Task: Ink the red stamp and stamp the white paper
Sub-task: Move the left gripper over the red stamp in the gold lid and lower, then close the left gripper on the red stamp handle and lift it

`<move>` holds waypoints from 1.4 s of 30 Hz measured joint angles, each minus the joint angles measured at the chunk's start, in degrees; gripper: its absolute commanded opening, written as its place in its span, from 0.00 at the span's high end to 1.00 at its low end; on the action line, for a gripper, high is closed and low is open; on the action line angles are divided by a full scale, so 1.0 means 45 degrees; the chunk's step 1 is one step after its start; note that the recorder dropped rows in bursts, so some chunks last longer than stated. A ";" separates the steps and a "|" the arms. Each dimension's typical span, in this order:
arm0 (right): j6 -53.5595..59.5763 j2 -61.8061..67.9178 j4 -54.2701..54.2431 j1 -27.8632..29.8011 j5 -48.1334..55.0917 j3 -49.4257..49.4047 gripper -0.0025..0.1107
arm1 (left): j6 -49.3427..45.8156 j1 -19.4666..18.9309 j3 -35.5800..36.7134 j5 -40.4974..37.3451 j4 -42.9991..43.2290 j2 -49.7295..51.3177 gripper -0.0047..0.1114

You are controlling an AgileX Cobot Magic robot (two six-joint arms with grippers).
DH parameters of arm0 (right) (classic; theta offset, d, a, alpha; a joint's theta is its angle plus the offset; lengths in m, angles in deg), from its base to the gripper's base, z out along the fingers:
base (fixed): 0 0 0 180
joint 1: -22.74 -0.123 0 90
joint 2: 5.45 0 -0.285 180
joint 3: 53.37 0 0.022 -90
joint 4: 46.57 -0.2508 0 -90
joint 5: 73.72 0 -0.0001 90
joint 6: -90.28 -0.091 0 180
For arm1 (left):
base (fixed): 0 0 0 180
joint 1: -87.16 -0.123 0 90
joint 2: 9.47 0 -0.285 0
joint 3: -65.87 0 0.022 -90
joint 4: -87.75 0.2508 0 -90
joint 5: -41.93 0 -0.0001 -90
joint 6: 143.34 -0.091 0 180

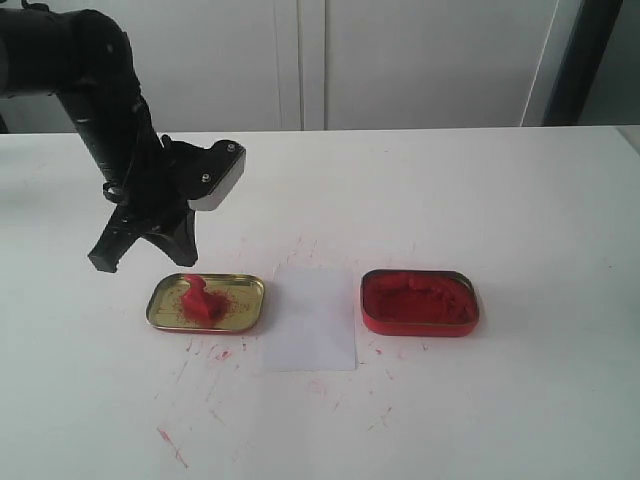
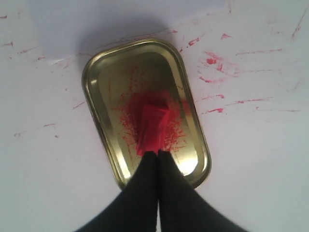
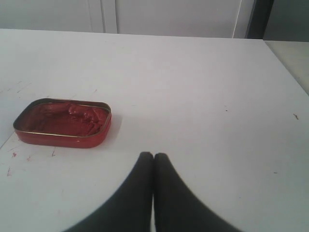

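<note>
Red stamp [image 1: 201,300] inside shallow gold tin lid [image 1: 246,287], on a patch of red smear, at the left of the white table [image 1: 500,200]. Short handle up, tilted slightly; underside hidden. In the left wrist view, hard to separate from the smear around it.

Left gripper [image 2: 158,153] directly over the lid, fingers pressed together with no gap between them, tips above the stamp. Not touching it; how far clear of it: cannot tell. Nothing visibly clamped between the fingers.

White paper [image 1: 312,320] flat on the table just beside the lid, between it and the red tin of ink paste [image 1: 418,301]. Barely brighter than the tabletop, edges faint; in the left wrist view only two corners showing, the rest cut off by the frame.

Red tin open, paste surface rough and lumpy, gold rim showing.

Red streaks [image 1: 170,445] scattered on the table around lid and paper.

Right gripper [image 3: 153,156] seen only from its own wrist camera, outside the exterior view: fingers closed against each other, empty, over bare table, well apart from the red tin.
</note>
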 measured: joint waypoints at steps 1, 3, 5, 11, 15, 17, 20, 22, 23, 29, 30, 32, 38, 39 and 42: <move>0.0000 0.0000 0.0000 0.0000 0.0000 0.0000 0.98 | -0.0340 0.0000 0.0000 0.0006 0.0000 0.0048 0.94; 0.0000 0.0000 0.0000 0.0000 0.0000 0.0000 0.98 | -0.1046 0.0000 0.0000 0.0038 0.0000 0.0162 0.88; 0.0000 0.0000 0.0000 0.0000 0.0000 0.0000 0.98 | -0.1450 0.0000 0.0000 0.0067 0.0000 0.0304 0.79; 0.0000 0.0000 0.0000 0.0000 0.0000 0.0000 0.98 | -0.1666 0.0000 0.0000 0.0338 0.0000 0.0533 0.62; 0.0000 0.0000 0.0000 0.0000 0.0000 0.0000 0.98 | -0.1726 0.0000 0.0000 0.0583 0.0000 0.0590 0.62; 0.0000 0.0000 0.0000 0.0000 0.0000 0.0000 0.98 | -0.1726 0.0000 0.0000 0.0633 0.0000 0.0666 0.63; 0.0000 0.0000 0.0000 0.0000 0.0000 0.0000 0.98 | -0.1726 0.0000 0.0000 0.0633 0.0000 0.0917 0.63; 0.0000 0.0000 0.0000 0.0000 0.0000 0.0000 0.98 | -0.1726 0.0000 0.0000 0.0690 0.0000 0.1136 0.63; 0.0000 0.0000 0.0000 0.0000 0.0000 0.0000 0.98 | -0.1726 0.0000 0.0000 0.0702 0.0000 0.1218 0.63; 0.0000 0.0000 0.0000 0.0000 0.0000 0.0000 0.98 | -0.1726 0.0000 0.0000 0.0744 0.0000 0.1662 0.63; 0.0000 0.0000 0.0000 0.0000 0.0000 0.0000 0.98 | -0.1726 0.0000 0.0000 0.0744 0.0000 0.1745 0.63; 0.0000 0.0000 0.0000 0.0000 0.0000 0.0000 0.98 | -0.1726 0.0000 0.0000 0.0769 0.0000 0.1831 0.63; 0.0000 0.0000 0.0000 0.0000 0.0000 0.0000 0.98 | -0.1726 0.0000 0.0000 0.0916 0.0000 0.1900 0.63; 0.0000 0.0000 0.0000 0.0000 0.0000 0.0000 0.98 | -0.1726 0.0000 0.0000 0.0922 0.0000 0.1921 0.63; 0.0000 0.0000 0.0000 0.0000 0.0000 0.0000 0.98 | -0.1726 0.0000 0.0000 0.0922 0.0000 0.1971 0.63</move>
